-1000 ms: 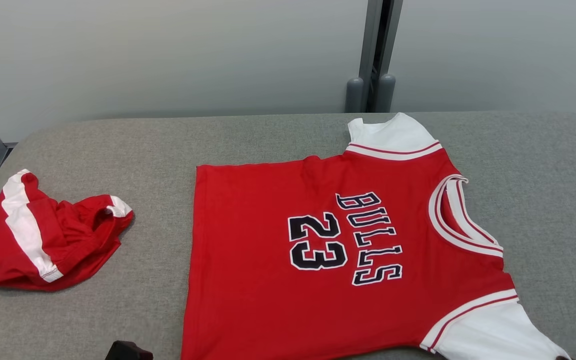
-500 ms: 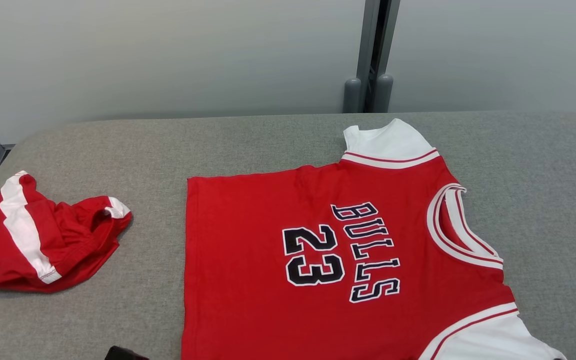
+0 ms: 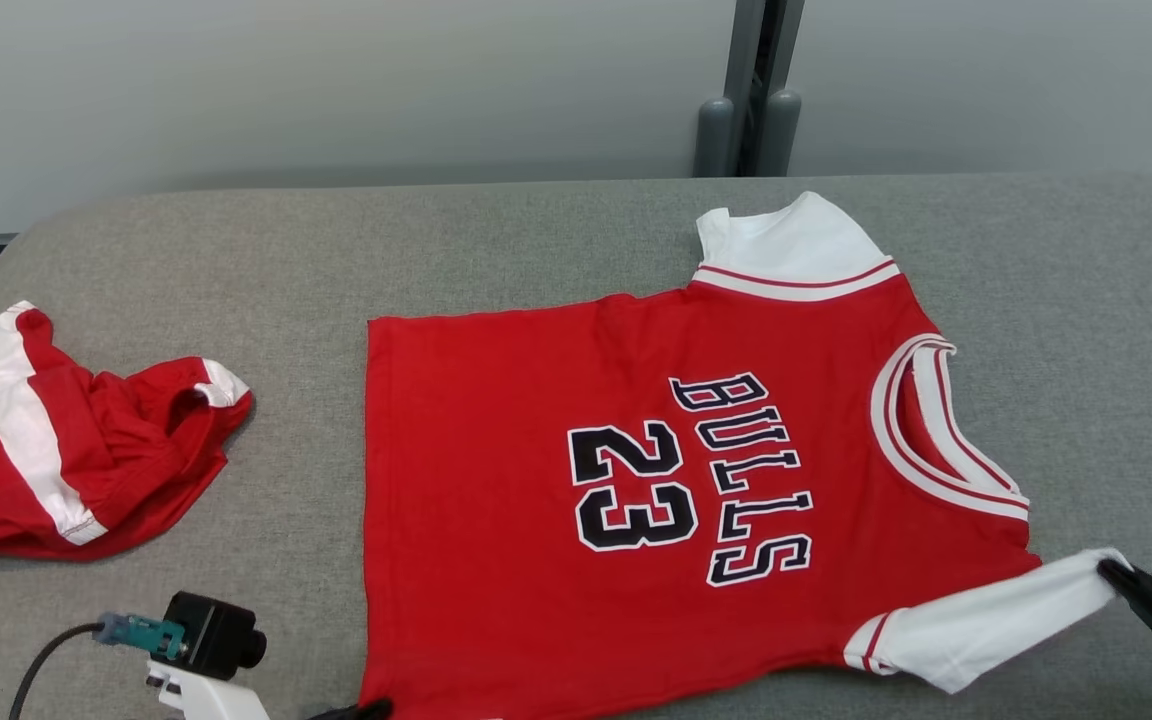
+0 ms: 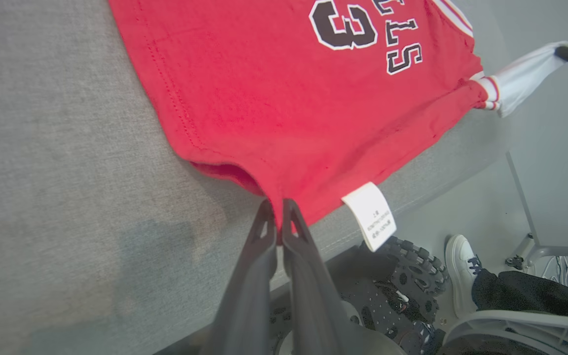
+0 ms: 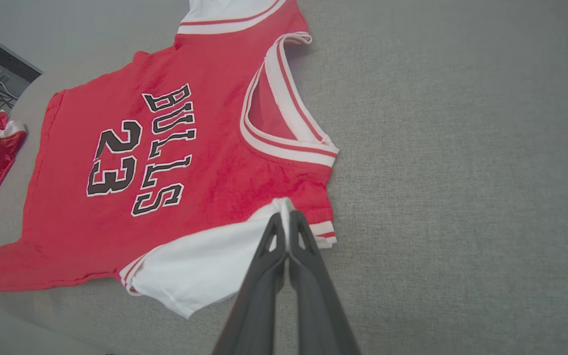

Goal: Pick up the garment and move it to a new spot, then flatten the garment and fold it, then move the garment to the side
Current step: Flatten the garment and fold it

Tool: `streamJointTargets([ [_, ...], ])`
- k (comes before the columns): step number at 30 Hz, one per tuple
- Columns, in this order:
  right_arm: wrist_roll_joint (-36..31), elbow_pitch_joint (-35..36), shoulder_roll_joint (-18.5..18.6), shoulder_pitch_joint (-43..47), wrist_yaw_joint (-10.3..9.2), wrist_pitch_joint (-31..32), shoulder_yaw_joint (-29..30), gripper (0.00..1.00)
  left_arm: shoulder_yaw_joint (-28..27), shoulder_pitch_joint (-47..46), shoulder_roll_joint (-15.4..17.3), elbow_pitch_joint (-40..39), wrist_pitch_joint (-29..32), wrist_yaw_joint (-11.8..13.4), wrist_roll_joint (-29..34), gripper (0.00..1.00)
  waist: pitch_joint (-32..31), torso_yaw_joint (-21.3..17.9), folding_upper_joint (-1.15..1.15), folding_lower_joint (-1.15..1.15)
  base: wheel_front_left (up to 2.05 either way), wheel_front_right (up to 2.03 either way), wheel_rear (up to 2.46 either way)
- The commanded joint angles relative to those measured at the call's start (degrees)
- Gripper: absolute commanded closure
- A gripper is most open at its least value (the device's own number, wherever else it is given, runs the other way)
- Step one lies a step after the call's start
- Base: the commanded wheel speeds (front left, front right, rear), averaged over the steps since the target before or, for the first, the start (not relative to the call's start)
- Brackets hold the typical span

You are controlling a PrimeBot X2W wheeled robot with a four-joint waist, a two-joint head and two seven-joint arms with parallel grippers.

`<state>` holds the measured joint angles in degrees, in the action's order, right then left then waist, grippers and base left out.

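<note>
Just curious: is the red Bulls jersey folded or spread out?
Spread out: the Bulls jersey lies unfolded, lettering, neckline and both white sleeves all showing.

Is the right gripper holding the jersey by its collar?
No, the right gripper is shut on the white sleeve of the jersey, apart from the collar.

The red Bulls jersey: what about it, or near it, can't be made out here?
- small white care label, left wrist view: print too small to read.
- red white-sleeved jersey, underside: hidden against the grey fabric table.
- Its near hem corner, head view: cut off by the bottom edge.
- crumpled red-and-white garment, head view: bunched folds hide its shape.
</note>
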<state>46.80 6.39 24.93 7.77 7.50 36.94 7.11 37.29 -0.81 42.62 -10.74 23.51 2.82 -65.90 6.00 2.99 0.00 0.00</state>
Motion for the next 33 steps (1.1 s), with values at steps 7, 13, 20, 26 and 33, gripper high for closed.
streamJointTargets([
  [7,-0.86,-2.79,0.79,-8.22,-0.01,-0.9,-2.71,1.0,-3.67,-3.72,-1.42,0.11,4.12,-0.79,-9.56,1.0,2.8,0.5,0.0,0.0,0.0,0.0,0.0],
  [13,-1.33,-5.58,1.2,-12.88,-0.01,-1.41,-4.85,1.0,-6.16,-5.35,-3.78,1.26,5.28,-0.07,-15.49,1.0,3.78,0.46,0.0,0.0,0.0,0.0,0.0],
  [20,-1.12,-10.29,1.68,-18.65,-0.02,-2.57,-7.88,1.0,-7.75,-7.73,-6.77,3.67,4.79,0.94,-18.31,1.0,5.17,0.37,0.0,0.0,0.0,0.0,0.0],
  [26,-0.42,-13.41,1.7,-22.38,-0.01,-4.03,-10.06,1.0,-9.39,-9.47,-9.93,6.16,3.07,2.3,-19.97,1.0,6.08,0.65,0.0,0.0,0.0,0.0,0.0],
  [33,0.14,-15.85,2.5,-25.19,-0.01,-6.48,-12.21,1.0,-9.63,-10.96,-11.99,9.39,1.68,3.19,-19.44,1.0,6.81,1.1,0.0,0.0,0.0,0.0,0.0],
])
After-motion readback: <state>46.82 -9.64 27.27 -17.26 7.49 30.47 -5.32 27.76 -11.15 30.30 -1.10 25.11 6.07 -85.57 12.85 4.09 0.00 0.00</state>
